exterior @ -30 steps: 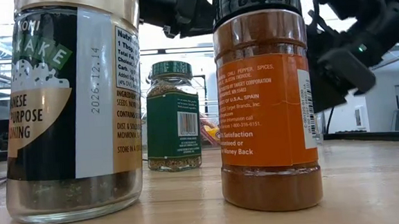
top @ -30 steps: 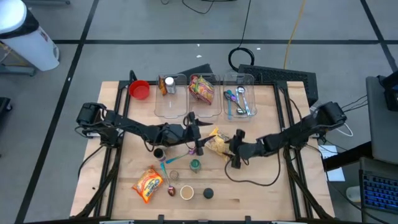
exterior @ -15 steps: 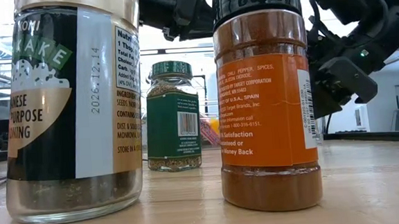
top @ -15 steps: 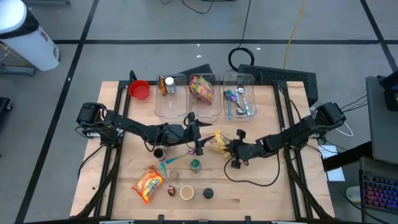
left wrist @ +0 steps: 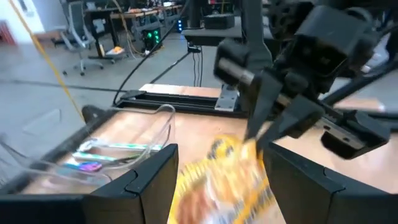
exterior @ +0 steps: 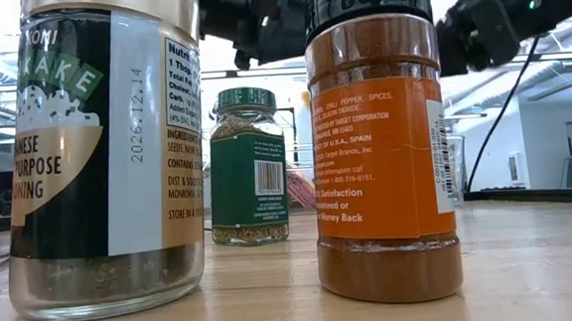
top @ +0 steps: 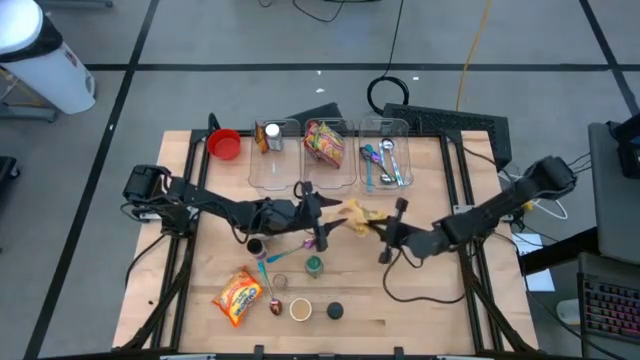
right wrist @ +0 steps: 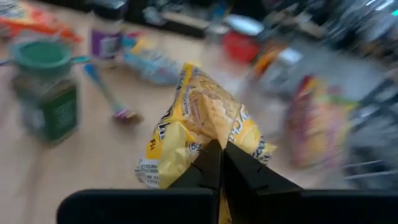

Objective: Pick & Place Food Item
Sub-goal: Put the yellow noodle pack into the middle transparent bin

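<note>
Right pincer (right wrist: 217,155) pinches the yellow snack bag (right wrist: 199,127), lifted off the surface (top: 430,310); carrying is underway, and next comes passing it to the left pincer.

High cam straight down over table (top: 420,300), low cam at tabletop level (jars close-up), both wrist cams share yellow bag (right wrist: 199,134).

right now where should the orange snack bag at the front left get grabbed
The orange snack bag lies flat and tilted near the front left corner. Best bet is pinching a crimped end seam from above, probably the outer end, since a spoon sits close beside its inner edge.
</note>
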Robot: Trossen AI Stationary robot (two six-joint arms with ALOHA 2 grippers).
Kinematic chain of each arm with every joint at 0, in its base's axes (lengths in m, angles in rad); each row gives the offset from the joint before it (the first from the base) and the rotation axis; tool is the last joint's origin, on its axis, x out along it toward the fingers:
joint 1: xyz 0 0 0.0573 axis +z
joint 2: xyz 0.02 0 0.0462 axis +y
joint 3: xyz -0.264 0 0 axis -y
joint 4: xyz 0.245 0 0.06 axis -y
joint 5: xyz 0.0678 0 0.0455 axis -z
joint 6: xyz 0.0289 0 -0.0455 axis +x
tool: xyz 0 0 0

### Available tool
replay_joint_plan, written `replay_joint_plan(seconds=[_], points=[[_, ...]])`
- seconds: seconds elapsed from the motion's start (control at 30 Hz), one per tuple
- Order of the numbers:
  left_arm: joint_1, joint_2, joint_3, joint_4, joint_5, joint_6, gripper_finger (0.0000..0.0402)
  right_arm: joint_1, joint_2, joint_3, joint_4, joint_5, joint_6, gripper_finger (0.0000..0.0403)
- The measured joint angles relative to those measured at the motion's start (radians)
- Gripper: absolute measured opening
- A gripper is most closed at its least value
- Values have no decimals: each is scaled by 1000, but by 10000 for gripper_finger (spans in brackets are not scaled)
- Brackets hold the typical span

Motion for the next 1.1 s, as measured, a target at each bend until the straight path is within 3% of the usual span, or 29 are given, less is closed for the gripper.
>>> replay_joint_plan(seconds=[0.17, 0.3, 0.53, 0.73, 0.9, 1.1], points=[[11, -22, -1, 5, 2, -193, 244, 58, -49, 0, 13, 186, -120, 0], [31, -26, -1, -2, 3, -365, 244, 79, -56, 0, 104, 275, -248, 0], [65, -27, -1, -55, 37, -494, 244, 79, -56, 0, 243, 276, -410, 0], [84, -27, -1, -60, 83, -524, 237, 79, -56, 0, 253, 274, -425, 0], [87, -27, -1, -55, 90, -503, 182, 79, -56, 0, 253, 274, -424, 0], [99, -27, 0, -27, 91, -459, 56, 78, -56, 1, 246, 221, -399, 0]])
